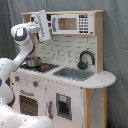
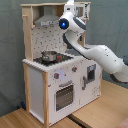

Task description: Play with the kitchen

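**Kid:** One arm, one toy kitchen (image 1: pixel 65 75)! Where is your end effector?

**Me:** It is way up high. In the first exterior view my end effector (image 1: pixel 44 24) is in front of the top shelf part, just beside the little microwave (image 1: pixel 70 23). In the second exterior view it (image 2: pixel 70 6) pokes up near the top edge of the kitchen (image 2: pixel 50 85), close to the grey hood (image 2: pixel 46 20).

**Kid:** Is it open or shut?

**Me:** I cannot tell. It does not seem to be carrying anything, but I am not sure.

**Kid:** Where are the fun things to play with?

**Me:** Down below. The small metal pot (image 1: pixel 32 61) sits on the stove (image 1: pixel 42 66). In the first exterior view the stove is almost straight under my end effector, a good way down. The sink (image 1: pixel 74 73) and the black faucet (image 1: pixel 86 59) are down too, but more to the first exterior view's right. The oven door (image 1: pixel 29 104) and the knobs (image 1: pixel 35 85) are lower, on the front.

**Kid:** So what do you think comes next?

**Me:** I think I have two picks. The microwave is the nearest thing, right next to me at the same height. For the pot, I would have to come down a long way. The pot stands upright with its open side up, so I would reach it from above.
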Robot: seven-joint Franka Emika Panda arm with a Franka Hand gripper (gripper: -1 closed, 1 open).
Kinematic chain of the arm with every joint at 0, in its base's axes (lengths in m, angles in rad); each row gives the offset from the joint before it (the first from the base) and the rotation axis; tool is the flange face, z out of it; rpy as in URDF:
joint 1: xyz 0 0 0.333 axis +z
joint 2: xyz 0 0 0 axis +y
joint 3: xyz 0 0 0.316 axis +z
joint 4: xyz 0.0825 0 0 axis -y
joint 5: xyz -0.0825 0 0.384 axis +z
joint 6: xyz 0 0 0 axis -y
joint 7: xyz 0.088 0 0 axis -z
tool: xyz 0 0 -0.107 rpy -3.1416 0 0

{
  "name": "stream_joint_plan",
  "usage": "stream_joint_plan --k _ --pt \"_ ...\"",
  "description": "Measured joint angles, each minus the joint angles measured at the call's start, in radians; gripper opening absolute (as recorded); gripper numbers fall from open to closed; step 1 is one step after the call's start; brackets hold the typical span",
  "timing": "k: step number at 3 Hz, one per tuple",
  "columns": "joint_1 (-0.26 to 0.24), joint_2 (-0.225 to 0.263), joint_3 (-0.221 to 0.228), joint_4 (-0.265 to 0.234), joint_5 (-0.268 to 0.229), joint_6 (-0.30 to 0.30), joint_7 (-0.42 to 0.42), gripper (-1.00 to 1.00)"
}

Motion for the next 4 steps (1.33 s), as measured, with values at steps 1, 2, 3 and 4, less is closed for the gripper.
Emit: stream_joint_plan --k 1,2,3,4 --pt "0.013 0.000 -0.023 -0.017 0.001 -0.094 -0.019 -1.00" --pt "0.073 0.000 -0.025 -0.108 0.001 -0.096 -0.025 -1.00" --pt "0.138 -0.001 -0.033 -0.194 0.001 -0.094 -0.032 -1.00" --pt "0.206 -0.001 -0.036 -0.276 0.000 -0.092 -0.032 -1.00"
